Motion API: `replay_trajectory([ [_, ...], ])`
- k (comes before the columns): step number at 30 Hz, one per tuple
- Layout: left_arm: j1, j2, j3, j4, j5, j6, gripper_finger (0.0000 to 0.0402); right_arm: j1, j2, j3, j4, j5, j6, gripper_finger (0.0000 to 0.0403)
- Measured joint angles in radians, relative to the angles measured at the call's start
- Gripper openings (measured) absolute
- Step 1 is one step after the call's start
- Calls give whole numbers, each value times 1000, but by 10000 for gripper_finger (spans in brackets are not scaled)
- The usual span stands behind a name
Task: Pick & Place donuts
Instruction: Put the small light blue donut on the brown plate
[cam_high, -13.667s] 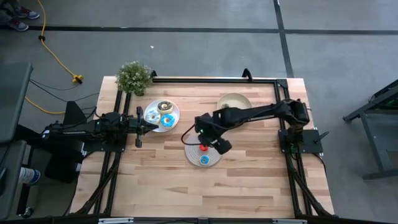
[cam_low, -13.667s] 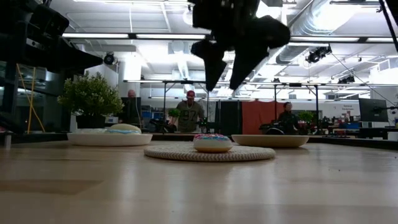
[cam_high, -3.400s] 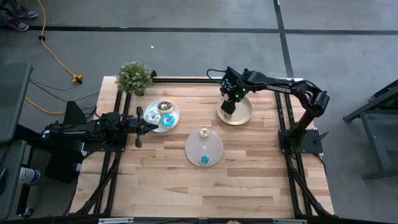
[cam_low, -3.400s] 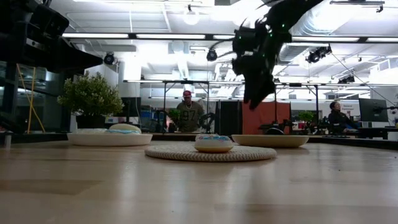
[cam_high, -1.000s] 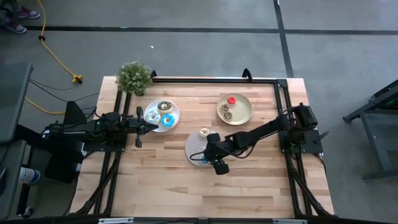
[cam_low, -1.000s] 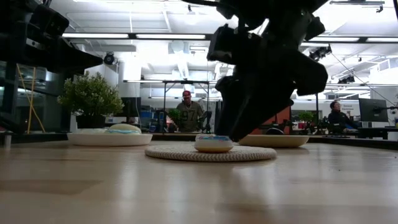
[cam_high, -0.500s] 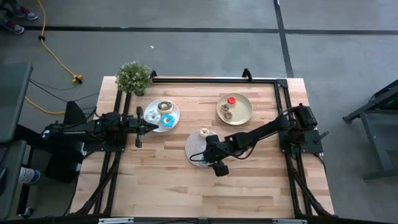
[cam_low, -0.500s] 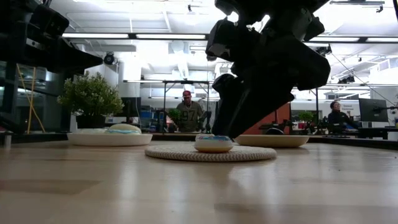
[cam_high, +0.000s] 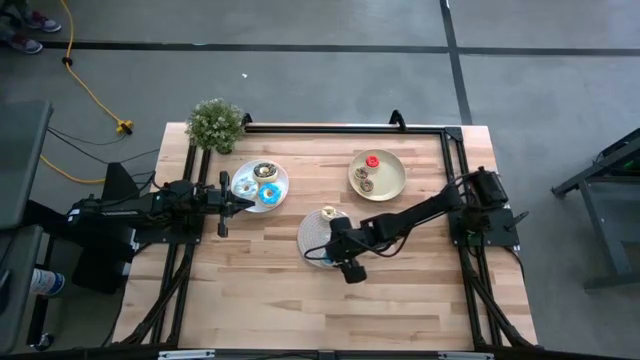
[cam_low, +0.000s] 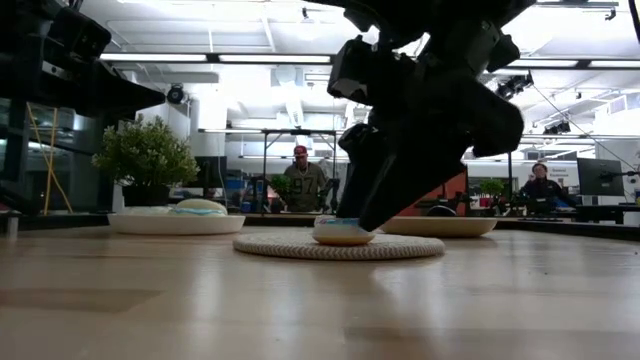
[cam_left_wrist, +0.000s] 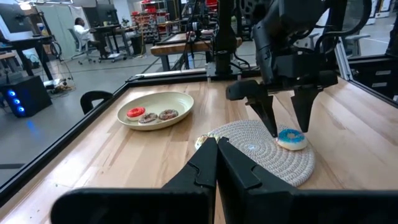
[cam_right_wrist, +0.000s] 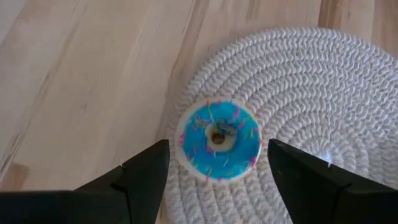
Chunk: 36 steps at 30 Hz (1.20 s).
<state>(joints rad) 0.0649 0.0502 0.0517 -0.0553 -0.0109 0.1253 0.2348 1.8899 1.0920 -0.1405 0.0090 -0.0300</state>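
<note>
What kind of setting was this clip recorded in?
Probably a robotics lab or open workshop: exposed ceiling ducts and strip lights overhead, workbenches with equipment beyond the wooden table, and people seated at desks.

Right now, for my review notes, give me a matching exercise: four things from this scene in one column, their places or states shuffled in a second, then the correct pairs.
Things:
1. blue-iced donut
2. red mini donut
3. left end effector
4. right end effector

Places or states:
A. shut, by the white plate
B. on the yellow-green plate
C. open, fingers straddling a donut
D. lying on the spiral mat

Pairs: 1-D, 2-B, 3-A, 4-C
</note>
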Motion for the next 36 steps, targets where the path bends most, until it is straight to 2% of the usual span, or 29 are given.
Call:
replay_trajectory([
  [6,0,0,0,0,0,0,1,-1,3,0,13,29,3,264],
  [36,0,0,0,0,0,0,1,-12,30,0,57,-6,23,264],
])
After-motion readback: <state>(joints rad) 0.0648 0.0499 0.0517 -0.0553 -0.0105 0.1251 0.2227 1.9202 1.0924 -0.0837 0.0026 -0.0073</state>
